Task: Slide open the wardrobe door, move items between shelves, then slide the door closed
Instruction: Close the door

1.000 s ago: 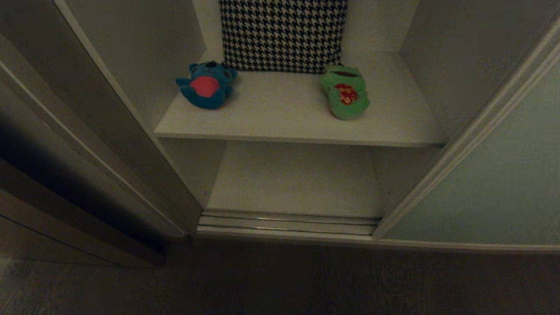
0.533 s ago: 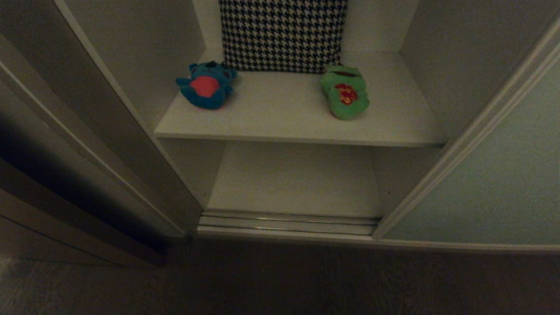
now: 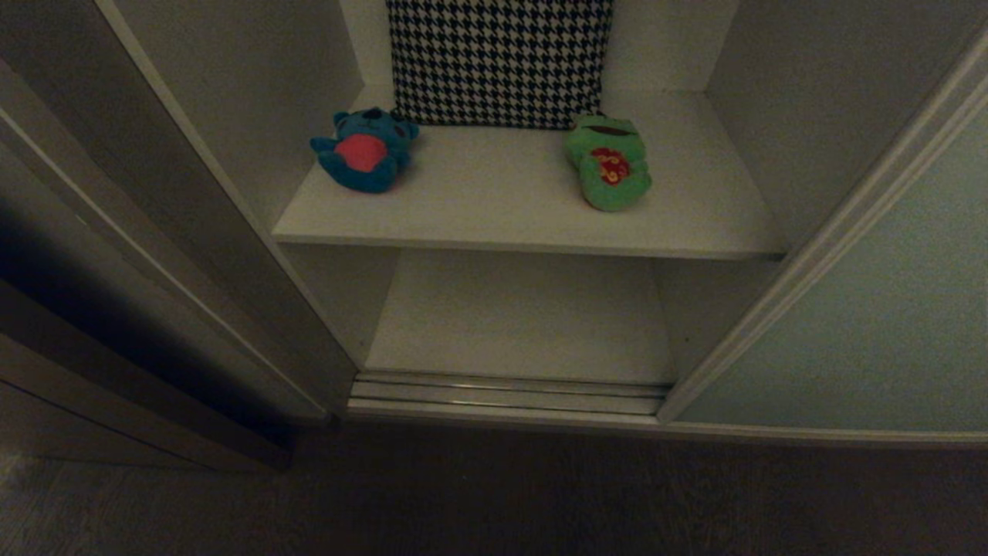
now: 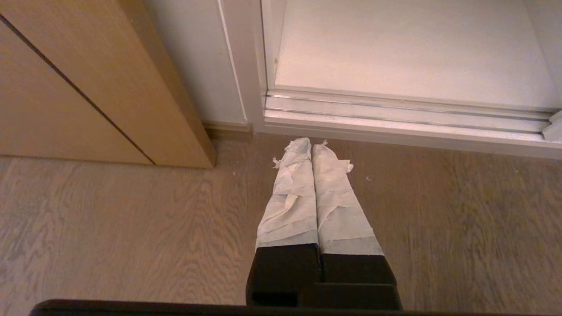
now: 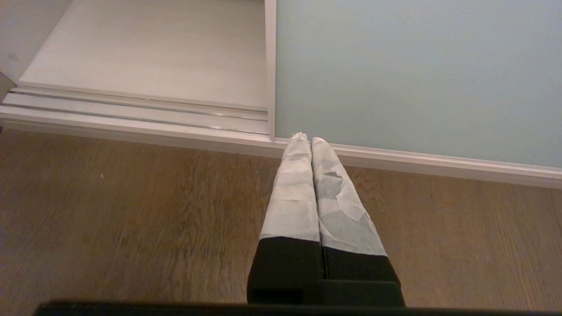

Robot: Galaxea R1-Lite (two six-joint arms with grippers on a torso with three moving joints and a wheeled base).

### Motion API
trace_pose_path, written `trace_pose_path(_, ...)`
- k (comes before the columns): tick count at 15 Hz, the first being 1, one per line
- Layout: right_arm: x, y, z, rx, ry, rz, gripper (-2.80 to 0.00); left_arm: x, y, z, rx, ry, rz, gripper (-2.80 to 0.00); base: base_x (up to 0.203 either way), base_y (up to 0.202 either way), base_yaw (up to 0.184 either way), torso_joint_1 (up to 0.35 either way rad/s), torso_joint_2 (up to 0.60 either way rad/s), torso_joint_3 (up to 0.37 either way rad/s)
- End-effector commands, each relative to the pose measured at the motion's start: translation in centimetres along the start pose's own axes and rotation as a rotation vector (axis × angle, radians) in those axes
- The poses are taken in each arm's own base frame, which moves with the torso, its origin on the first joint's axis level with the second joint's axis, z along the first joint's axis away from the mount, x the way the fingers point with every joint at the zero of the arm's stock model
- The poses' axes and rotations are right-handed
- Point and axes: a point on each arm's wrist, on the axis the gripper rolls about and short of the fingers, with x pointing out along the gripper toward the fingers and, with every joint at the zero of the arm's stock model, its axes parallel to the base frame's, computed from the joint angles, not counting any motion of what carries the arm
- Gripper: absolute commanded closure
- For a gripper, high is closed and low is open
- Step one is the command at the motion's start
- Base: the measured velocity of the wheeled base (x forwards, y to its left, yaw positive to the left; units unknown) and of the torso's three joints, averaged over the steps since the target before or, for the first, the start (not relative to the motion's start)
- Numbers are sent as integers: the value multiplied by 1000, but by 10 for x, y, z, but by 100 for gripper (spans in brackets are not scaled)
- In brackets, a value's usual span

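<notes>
The cushion (image 3: 498,62) is cut off by the head view's top edge, and its lower corners sit behind the bear (image 3: 364,151) and frog (image 3: 608,162). The door (image 3: 872,324) runs off the right edge. The upper shelf (image 3: 525,216) hides the back of the lower shelf (image 3: 525,324). Neither arm appears in the head view.

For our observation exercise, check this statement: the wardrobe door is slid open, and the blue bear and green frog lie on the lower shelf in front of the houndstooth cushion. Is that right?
Not quite. The blue bear and green frog lie on the upper shelf, not the lower shelf, which is bare in the head view. The rest stands: the wardrobe door is slid open, and the houndstooth cushion stands behind the toys.
</notes>
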Motion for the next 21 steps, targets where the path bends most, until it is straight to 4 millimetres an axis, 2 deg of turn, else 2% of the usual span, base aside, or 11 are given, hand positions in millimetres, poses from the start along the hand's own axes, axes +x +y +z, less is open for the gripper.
trace_pose_path(1,0,0,0,-5,-2,-2,0,0,0,0,-1,1,0,0,0,0,0,0,0,0)
trace_pose_path(3,-3,0,8,-7,2,-3,0,0,0,0,-1,1,-1,0,0,0,0,0,0,0)
trace_pose_path(4,-5,0,22,0,-3,-3,0,0,0,0,-1,1,0,0,0,0,0,0,0,0)
trace_pose_path(6,-10,0,68,46,-7,-4,0,0,0,0,-1,1,0,0,0,0,0,0,0,0)
trace_pose_path(8,-4,-1,116,69,13,-17,0,0,0,0,-1,1,0,0,0,0,0,0,0,0)
trace_pose_path(9,5,-1,139,77,30,-32,0,0,0,0,-1,1,0,0,0,0,0,0,0,0)
trace_pose_path(11,23,-2,173,84,54,-57,0,0,0,0,-1,1,0,0,0,0,0,0,0,0)
trace_pose_path(15,67,-2,223,107,89,-62,0,0,0,0,-1,1,0,0,0,0,0,0,0,0)
trace_pose_path(18,102,-4,247,172,124,1,0,0,0,0,-1,1,0,0,0,0,0,0,0,0)
trace_pose_path(21,130,-19,256,232,164,141,0,0,0,0,-1,1,-2,0,0,0,0,0,0,0)
